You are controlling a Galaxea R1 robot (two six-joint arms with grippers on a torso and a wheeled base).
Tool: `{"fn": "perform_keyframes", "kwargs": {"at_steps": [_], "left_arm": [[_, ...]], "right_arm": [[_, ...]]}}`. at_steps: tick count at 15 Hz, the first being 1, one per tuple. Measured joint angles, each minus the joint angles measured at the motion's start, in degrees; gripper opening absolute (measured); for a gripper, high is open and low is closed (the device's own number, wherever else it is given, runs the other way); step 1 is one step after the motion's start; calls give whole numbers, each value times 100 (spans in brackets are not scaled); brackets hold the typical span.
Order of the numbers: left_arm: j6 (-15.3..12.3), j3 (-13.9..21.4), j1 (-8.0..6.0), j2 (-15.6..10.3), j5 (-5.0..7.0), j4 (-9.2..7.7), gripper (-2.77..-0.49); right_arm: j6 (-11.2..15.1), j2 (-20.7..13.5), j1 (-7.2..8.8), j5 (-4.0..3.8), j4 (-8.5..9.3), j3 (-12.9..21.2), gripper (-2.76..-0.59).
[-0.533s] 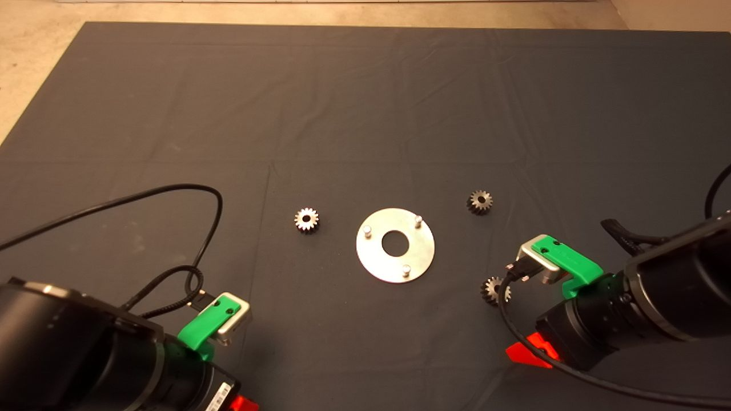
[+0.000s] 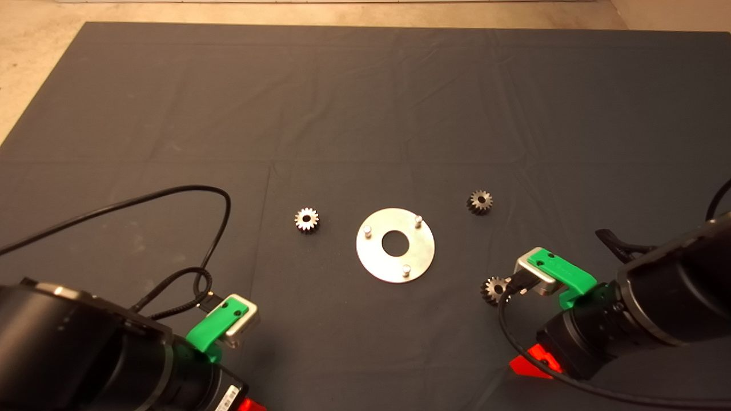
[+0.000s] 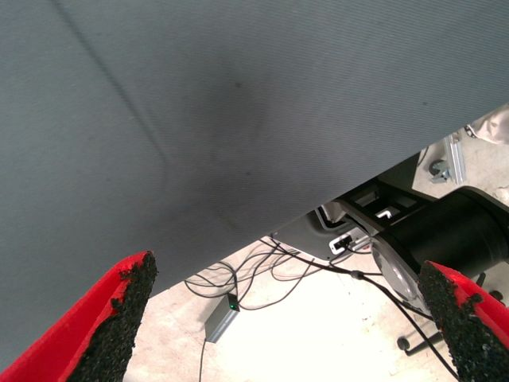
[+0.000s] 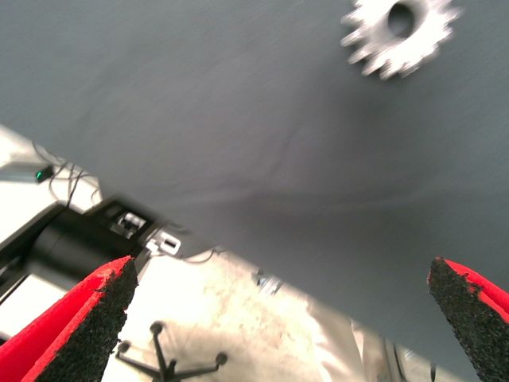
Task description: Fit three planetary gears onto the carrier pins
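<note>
The right gripper (image 4: 278, 318) hangs low over the near right edge of the mat (image 2: 365, 103), its two red fingers (image 4: 79, 318) spread wide with nothing between them. In its wrist view one planetary gear (image 4: 400, 32) lies flat on the cloth ahead of the open jaws, so the arm looks to be lining up on that gear as its first pick. The left gripper (image 3: 278, 326) waits at the near left corner, likewise wide open and empty, looking past the mat edge to cables and a stand on the floor.

Just beyond the right gripper's green camera mount, the nearest gear (image 2: 494, 290) lies on the mat, partly behind a black cable. Farther in, the round metal disc (image 2: 377, 260) lies flat mid-mat, placed between both arms so either could reach it. The three carrier pins (image 2: 406, 268) stand bare in a triangle round its central hole, so no gear is installed yet. A second gear (image 2: 306, 219) lies flat to the disc's left, and a third (image 2: 480, 201) to its far right, both well apart from the disc.

Compared with half a second ago, the right arm has drawn nearer and lower, its mount now closer to the near gear. The left arm's mount has shifted slightly right and nearer. The gears and disc have not moved.
</note>
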Motion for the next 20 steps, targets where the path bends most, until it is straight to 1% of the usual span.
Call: {"fn": "perform_keyframes", "kwargs": {"at_steps": [1,4,6,9,13,15,17,20], "left_arm": [[-13,0,0,21,1,4,-90],[-41,0,0,40,-2,40,-90],[-107,0,0,44,-3,44,-90],[-111,0,0,63,0,46,-90],[-155,0,-1,143,-5,118,-90],[-163,0,0,148,-5,166,-90],[-177,0,0,148,-5,215,-90],[-179,0,0,148,-10,219,-90]], "right_arm": [[-221,-107,-61,-10,-94,-140,-63],[-889,-288,-152,-19,-330,-636,-63],[-1117,-316,-218,-15,-479,-918,-63],[-1267,-330,-318,-17,-618,-1141,-63],[-1416,-239,-582,-15,-901,-1322,-63],[-1458,-95,-675,-17,-984,-1403,-63],[-1513,143,-729,-2,-1114,-1475,-63],[-1590,403,-797,2,-1223,-1708,-64]]}}
